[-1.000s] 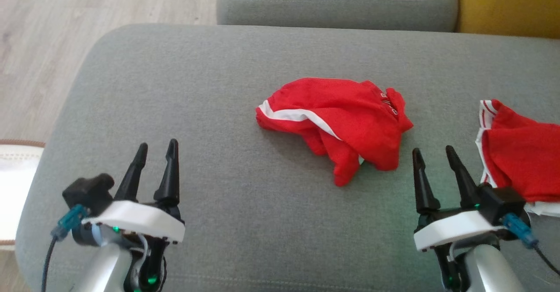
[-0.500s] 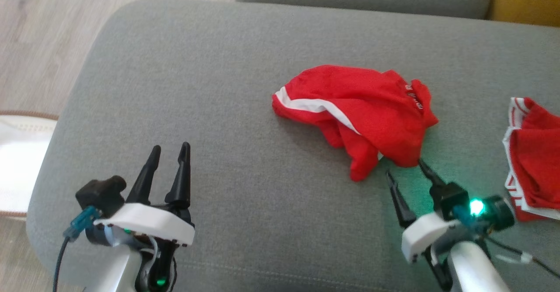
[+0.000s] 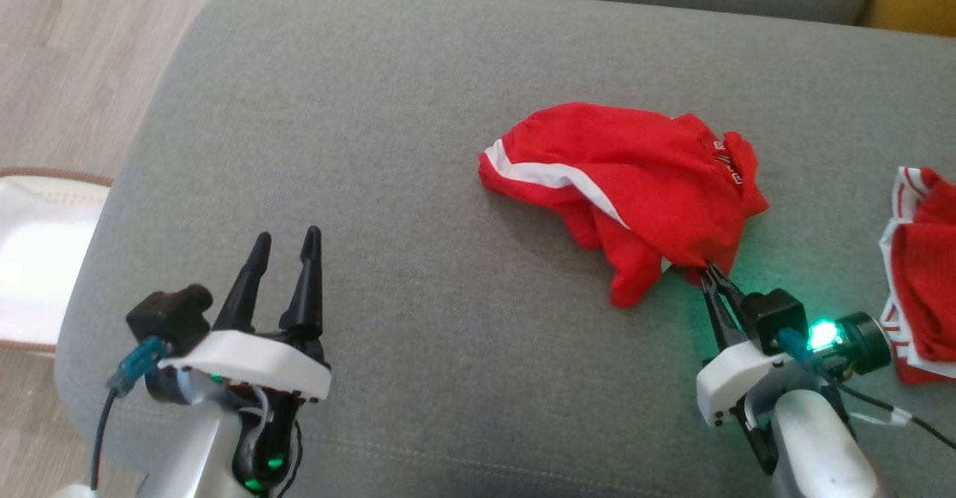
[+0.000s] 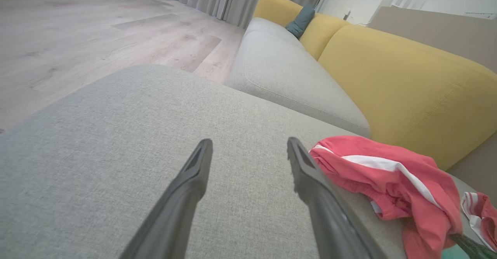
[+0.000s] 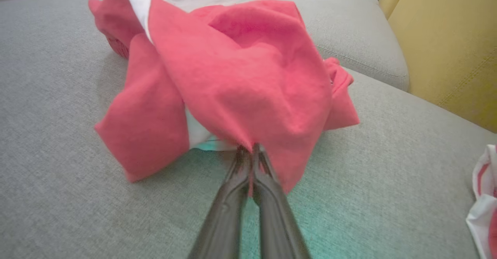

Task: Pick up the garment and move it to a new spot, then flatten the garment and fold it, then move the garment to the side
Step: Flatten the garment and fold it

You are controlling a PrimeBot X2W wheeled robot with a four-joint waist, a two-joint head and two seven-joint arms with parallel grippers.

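The right gripper (image 3: pixel 708 272) has left its rest position at the lower right, advanced to the near edge of the red garment (image 3: pixel 635 177) and rolled sideways. Its 2 fingers, formerly spread and clear of the cloth, are now closed on a pinch of that edge. The head camera has also shifted, so the scene's displacement in frame is not object motion.

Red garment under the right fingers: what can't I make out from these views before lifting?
- Right wrist view: how many layers the right fingers pinch; the garment folds over their tips.
- Head view: lettering on the garment, too small.
- Head view: second red garment, cut by the right edge.
- Left wrist view: garment's far side, hidden by its own folds.
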